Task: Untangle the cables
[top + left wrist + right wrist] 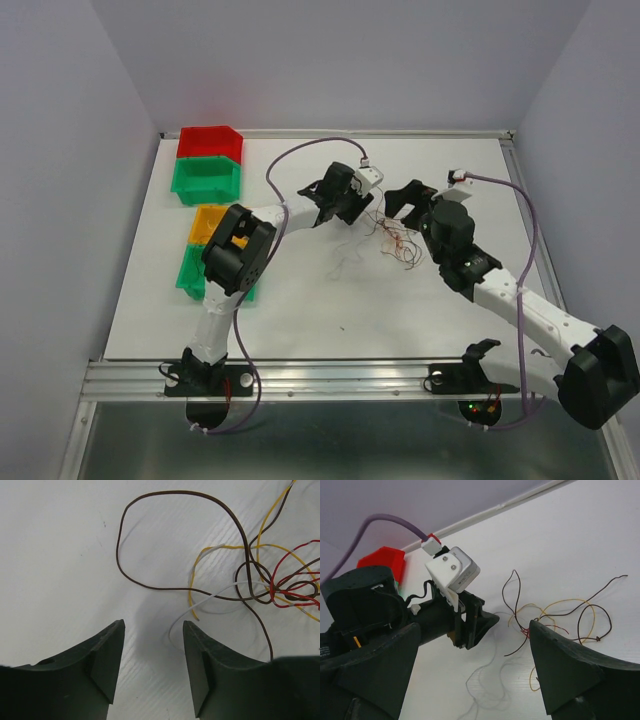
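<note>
From above, the cables (396,243) lie on the table (300,320), close to the left pincer (366,212) and the right pincer (403,196). In the left wrist view, the left pincer (153,626) is apart and holds nothing, with the cables (270,582) ahead on its right. In the right wrist view, the right pincer (475,625) is wide apart and holds nothing, with the cables (547,615) ahead by its right finger.

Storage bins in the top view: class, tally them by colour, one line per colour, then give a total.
red bin: 1
far green bin and near green bin: 2
yellow bin: 1
Total: 4
</note>
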You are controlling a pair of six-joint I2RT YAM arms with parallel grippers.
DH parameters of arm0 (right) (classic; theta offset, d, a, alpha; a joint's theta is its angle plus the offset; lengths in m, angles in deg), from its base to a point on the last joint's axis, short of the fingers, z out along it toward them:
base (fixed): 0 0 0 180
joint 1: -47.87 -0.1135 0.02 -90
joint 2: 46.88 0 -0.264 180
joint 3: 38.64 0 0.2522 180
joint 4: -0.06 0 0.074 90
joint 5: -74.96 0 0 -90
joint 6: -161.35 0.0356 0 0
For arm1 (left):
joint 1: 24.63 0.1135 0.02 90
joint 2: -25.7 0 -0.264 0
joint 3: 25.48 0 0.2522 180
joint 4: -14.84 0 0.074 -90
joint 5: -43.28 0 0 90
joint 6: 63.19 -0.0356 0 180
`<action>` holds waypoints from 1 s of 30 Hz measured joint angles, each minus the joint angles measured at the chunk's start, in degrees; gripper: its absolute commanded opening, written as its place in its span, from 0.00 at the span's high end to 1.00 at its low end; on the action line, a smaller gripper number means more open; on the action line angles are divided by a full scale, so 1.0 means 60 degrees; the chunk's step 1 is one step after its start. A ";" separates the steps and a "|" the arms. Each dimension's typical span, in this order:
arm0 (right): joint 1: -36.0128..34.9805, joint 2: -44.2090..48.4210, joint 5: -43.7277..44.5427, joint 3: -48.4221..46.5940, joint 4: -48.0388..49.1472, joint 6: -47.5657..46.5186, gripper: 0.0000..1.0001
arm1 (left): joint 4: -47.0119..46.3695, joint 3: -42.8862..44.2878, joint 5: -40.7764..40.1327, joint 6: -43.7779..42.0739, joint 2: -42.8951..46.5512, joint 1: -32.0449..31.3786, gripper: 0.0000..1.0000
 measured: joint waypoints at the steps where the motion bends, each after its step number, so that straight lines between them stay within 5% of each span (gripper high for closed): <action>1: 0.0000 0.0160 0.0073 0.0080 0.0036 0.0011 0.07 | 0.0044 0.0036 0.0033 0.0015 -0.0066 0.0000 0.55; 3: 0.0000 0.0433 0.0244 0.0208 0.0182 0.0040 0.07 | 0.0208 0.0040 0.0146 0.0018 -0.0149 0.0000 0.62; 8: 0.0000 0.0579 0.0514 0.0273 0.0368 0.0073 0.09 | 0.0525 0.0040 0.0885 0.0015 -0.0171 0.0000 1.00; 20: 0.0612 -0.0623 -0.0124 0.0273 0.0546 0.0576 0.09 | 0.0823 -0.0659 0.1945 -0.0047 0.0648 0.0204 1.00; 30: 0.1239 -0.3370 -0.1734 0.0022 0.0973 0.0849 0.11 | 0.0623 -0.1555 0.2885 0.0222 0.2940 0.2106 1.00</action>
